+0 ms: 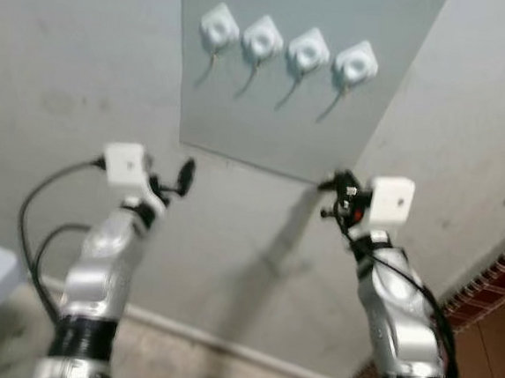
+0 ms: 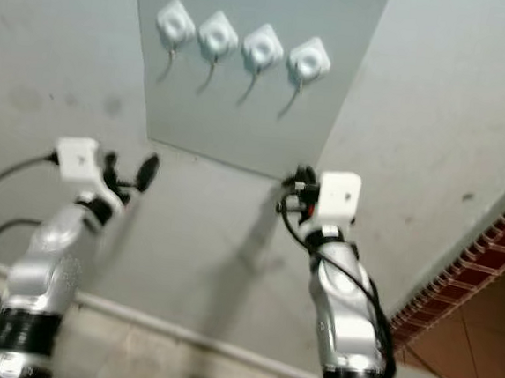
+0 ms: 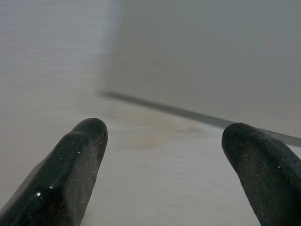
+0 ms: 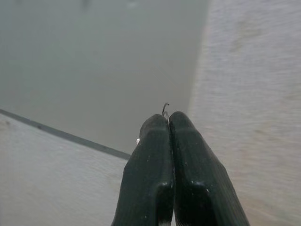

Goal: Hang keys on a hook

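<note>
While your right tool point(image 4: 168, 123) stays out of reach of the hooks, nothing is hung yet. Its fingers are pressed together on a thin wire loop, judged to be the key ring point(image 4: 165, 108); the keys themselves you cannot make out. It sits just below the grey panel's point(image 1: 242, 108) lower right corner, with all four white hooks point(image 1: 308, 51) bare above. Your left tool point(image 1: 183, 176) hovers spread apart, empty. Raising and hooking remain.

Grey wall panel point(image 1: 268, 111) carries four white hooks point(image 1: 287, 46) (side by side, w/ shadows).
</note>
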